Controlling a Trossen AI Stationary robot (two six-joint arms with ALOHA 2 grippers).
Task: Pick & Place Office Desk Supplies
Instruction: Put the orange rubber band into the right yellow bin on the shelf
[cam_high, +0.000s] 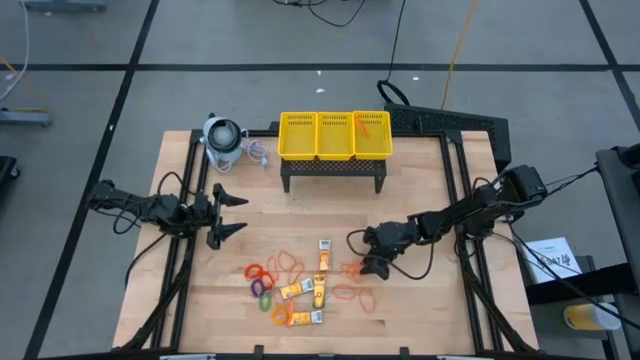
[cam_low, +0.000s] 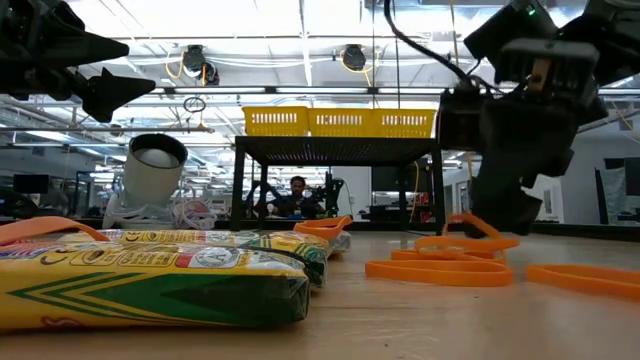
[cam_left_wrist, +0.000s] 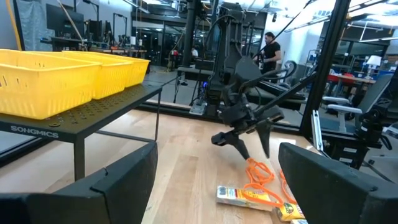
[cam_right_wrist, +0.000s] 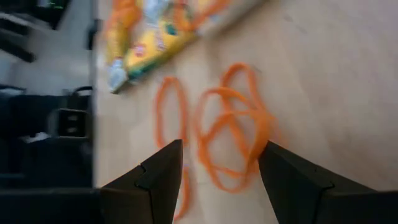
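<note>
Office desk supplies: I see them scattered on the front middle of the light wooden table, between my two arms and in front of the basket stand.
Table: the wooden top carries a black perforated metal stand at the back, and everything else lies in front of or beside it.
Basket: the yellow mesh three-compartment basket sits on top of the stand; I make out something thin and orange in its right compartment but cannot tell what.
Round device: a grey-white round device with a cord stands just left of the stand.
Right gripper: low over the table at the right edge of the pile, fingers spread apart and holding nothing; in the right wrist view a tangle of thin orange rubber-band loops lies between and just ahead of the fingertips.
Left gripper: I have it waiting left of the pile, raised, fingers wide apart and empty.
Packets: small yellow-orange rectangular packets with white labels lie in the middle of the pile, some overlapped by orange loops.
Rings: small red, purple and green rings lie at the pile's left side.
</note>
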